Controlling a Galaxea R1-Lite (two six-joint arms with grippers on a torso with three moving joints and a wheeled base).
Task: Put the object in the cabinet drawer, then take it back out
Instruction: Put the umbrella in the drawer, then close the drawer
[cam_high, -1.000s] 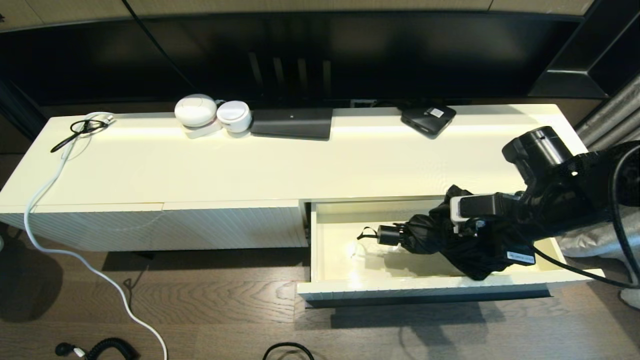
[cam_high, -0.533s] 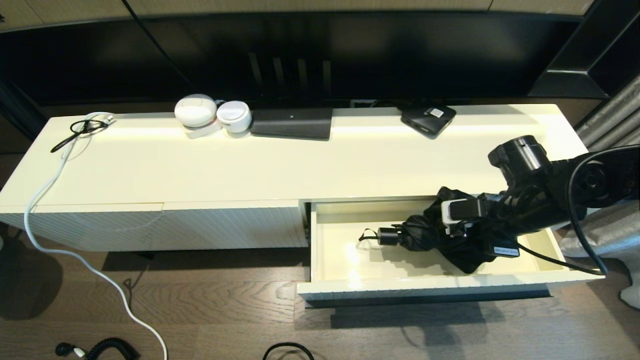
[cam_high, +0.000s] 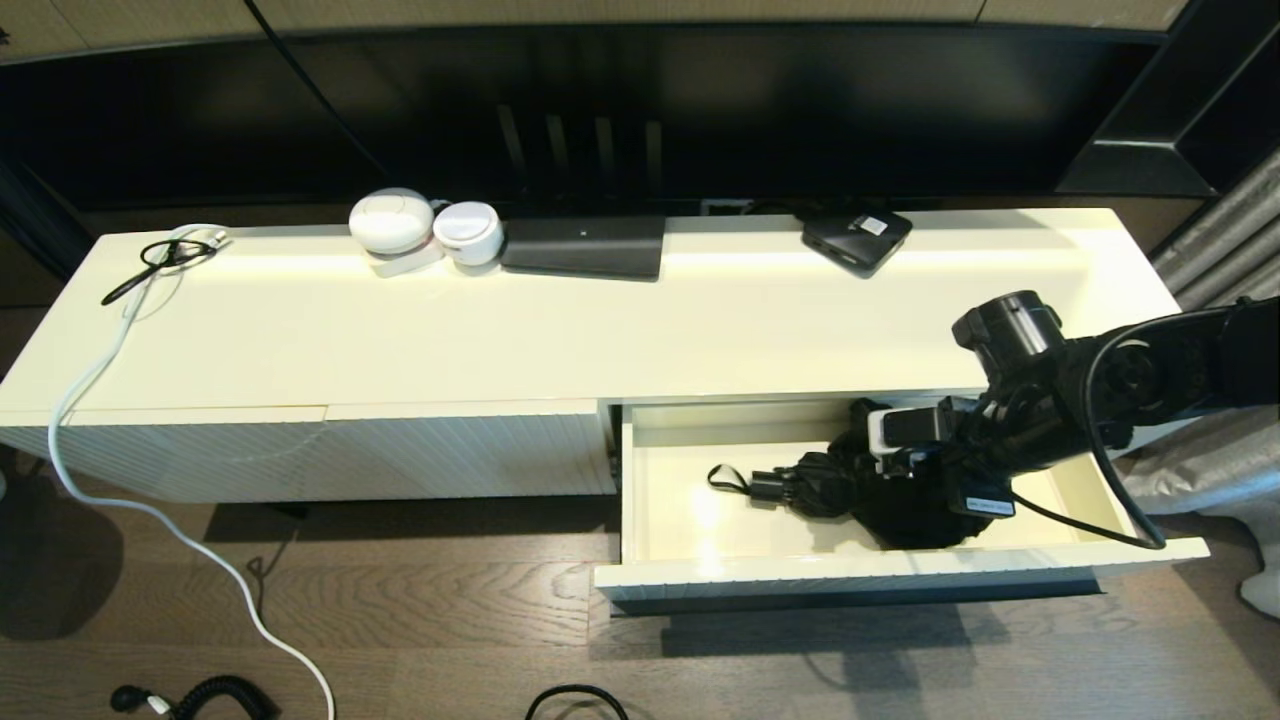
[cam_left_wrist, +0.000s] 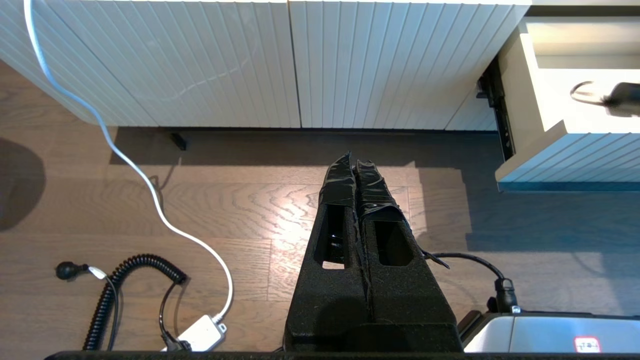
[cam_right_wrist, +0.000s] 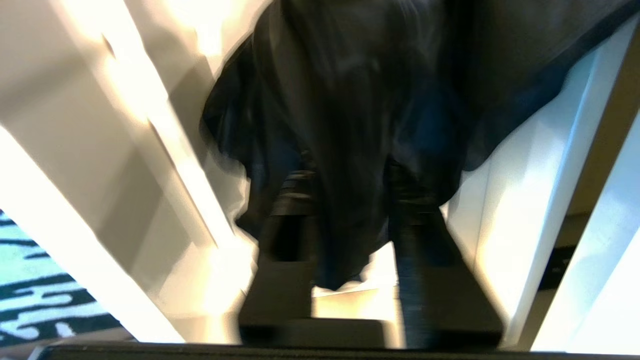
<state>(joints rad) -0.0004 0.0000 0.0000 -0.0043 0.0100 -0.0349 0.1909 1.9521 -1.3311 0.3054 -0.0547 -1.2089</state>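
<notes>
One right gripper (cam_high: 890, 470) releases umbrella (cam_high: 850, 480) | inside open drawer (cam_high: 900, 570)

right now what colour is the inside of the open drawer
Smooth cream drawer interior, clearest in the head view.

- The cabinet drawer (cam_high: 700, 510) is cream-white inside, and its front (cam_left_wrist: 580, 157) is patterned with vertical ribs.
- The umbrella (cam_high: 880, 490) in the drawer is black all over, handle and loop included.
- The right gripper (cam_right_wrist: 350, 195) on the umbrella is black.
- The cabinet top (cam_high: 600, 330) behind the drawer is cream.
- The floor (cam_high: 420, 620) before the drawer is brown wood grain.
</notes>
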